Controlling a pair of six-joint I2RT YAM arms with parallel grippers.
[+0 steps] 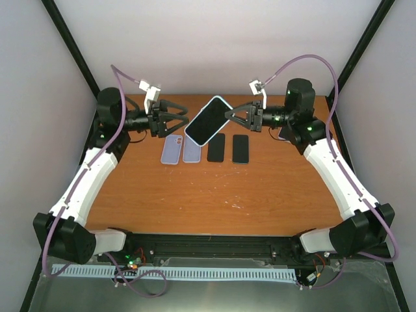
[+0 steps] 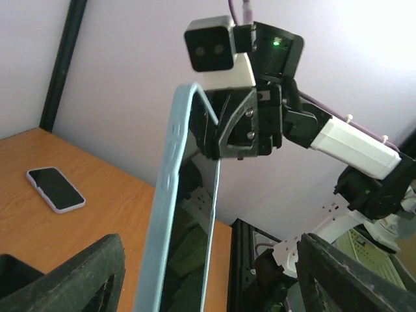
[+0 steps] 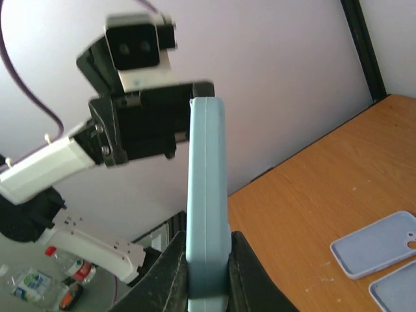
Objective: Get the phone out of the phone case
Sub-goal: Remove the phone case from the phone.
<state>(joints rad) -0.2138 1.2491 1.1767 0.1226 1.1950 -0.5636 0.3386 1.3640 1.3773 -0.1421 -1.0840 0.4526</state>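
- Right gripper [image 1: 229, 117]: jaws narrow, clamped on the phone case [image 1: 223, 101] by its right-hand edge, toward the far end. In the right wrist view a finger [image 3: 170, 273] presses each flat side of the case [image 3: 207, 195].
- Left gripper [image 1: 182, 120]: jaws wide, holding nothing. In the left wrist view its fingers [image 2: 84, 276] stand well to either side of the case rim [image 2: 170, 195], apart from it.
- Writing: the only print in view is on bottle labels [image 3: 29, 286] below the table level in the right wrist view, too blurred to read.
- Container and contents: the light blue case holds the phone [image 1: 208, 121]. From above, the dark screen fills it with the blue rim all round.
- Location: cased phone is held in the air between the two grippers, over the back part of the table [image 1: 214, 195] and above a row of items lying there.
- Orientation: from above, the long axis runs diagonally, near end toward the left arm, far end toward the back wall. The screen is tilted upward, facing the overhead camera. Both wrist views see it nearly edge-on.
- On the table, left to right: two lavender cases [image 1: 171, 149] [image 1: 192, 149] just beside each other, then two dark phones [image 1: 216, 147] [image 1: 241, 149], all lying flat with their long axes running front to back.
- The lavender cases show a camera cut-out at one corner [image 3: 411, 243]. I cannot tell which side is up.
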